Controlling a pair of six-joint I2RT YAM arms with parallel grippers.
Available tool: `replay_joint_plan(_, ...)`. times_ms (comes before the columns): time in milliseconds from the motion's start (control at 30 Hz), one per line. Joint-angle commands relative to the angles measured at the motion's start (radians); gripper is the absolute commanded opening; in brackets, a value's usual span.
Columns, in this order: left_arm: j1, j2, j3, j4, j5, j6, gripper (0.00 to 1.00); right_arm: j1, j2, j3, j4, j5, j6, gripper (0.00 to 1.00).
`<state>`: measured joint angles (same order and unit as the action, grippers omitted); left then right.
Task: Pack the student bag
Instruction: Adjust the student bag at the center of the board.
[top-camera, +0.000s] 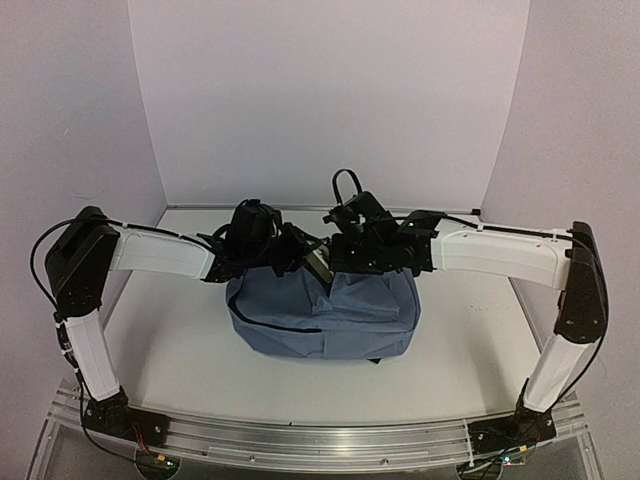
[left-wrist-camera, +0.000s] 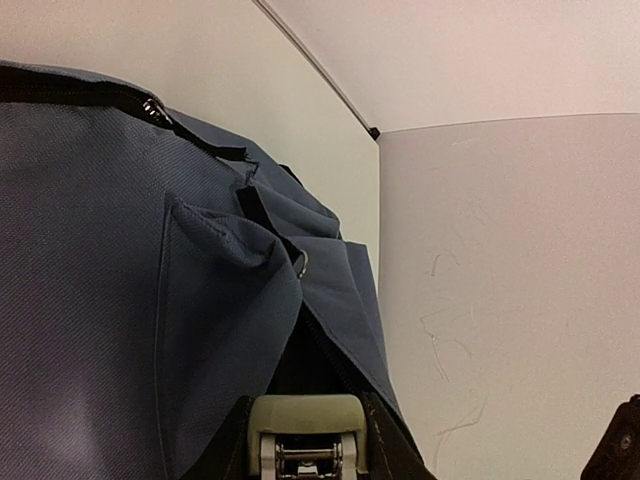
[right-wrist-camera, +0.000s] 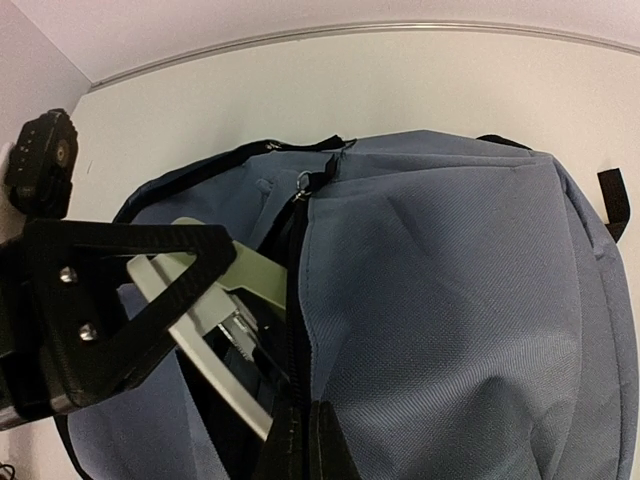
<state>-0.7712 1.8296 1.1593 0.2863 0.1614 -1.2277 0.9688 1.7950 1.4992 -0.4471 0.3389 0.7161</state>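
Note:
The slate-blue student bag (top-camera: 330, 315) lies in the middle of the table with its main zip open. My left gripper (top-camera: 298, 255) is shut on a pale green stapler (top-camera: 319, 266) and holds it at the bag's opening. In the left wrist view the stapler (left-wrist-camera: 305, 415) sits between my dark fingers (left-wrist-camera: 215, 455), its nose pointing into the dark gap of the bag (left-wrist-camera: 120, 300). My right gripper (right-wrist-camera: 305, 440) is shut on the zip edge of the bag (right-wrist-camera: 450, 300), holding the opening apart. The stapler (right-wrist-camera: 215, 320) and the left gripper's finger (right-wrist-camera: 120, 300) show beside it.
The white table (top-camera: 170, 330) is enclosed by pale walls at the back and both sides. A black strap (right-wrist-camera: 612, 200) sticks out at the bag's far side. A black cable loop (top-camera: 345, 185) stands above my right wrist. Both arms meet over the bag's top.

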Motion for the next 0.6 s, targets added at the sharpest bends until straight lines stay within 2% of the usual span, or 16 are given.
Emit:
replay_joint_plan(0,-0.034,0.060,0.067,0.121,-0.084,-0.040,0.00,-0.007,-0.088,-0.013,0.058,-0.008,0.013,0.00)
replay_joint_plan(133,-0.059,0.098,0.094,0.113,-0.059,-0.035,0.02,-0.007,-0.105,-0.032,0.063,0.001,0.021,0.00)
replay_joint_plan(300,-0.062,0.051,0.050,0.060,-0.052,0.007,0.27,-0.006,-0.129,-0.051,0.066,0.020,0.029,0.00)
replay_joint_plan(433,-0.062,-0.030,0.073,-0.121,-0.083,0.119,0.47,-0.006,-0.144,-0.060,0.068,0.023,0.028,0.00)
replay_joint_plan(567,-0.061,-0.097,0.074,-0.243,-0.125,0.204,0.71,-0.006,-0.150,-0.059,0.069,0.026,0.022,0.00)
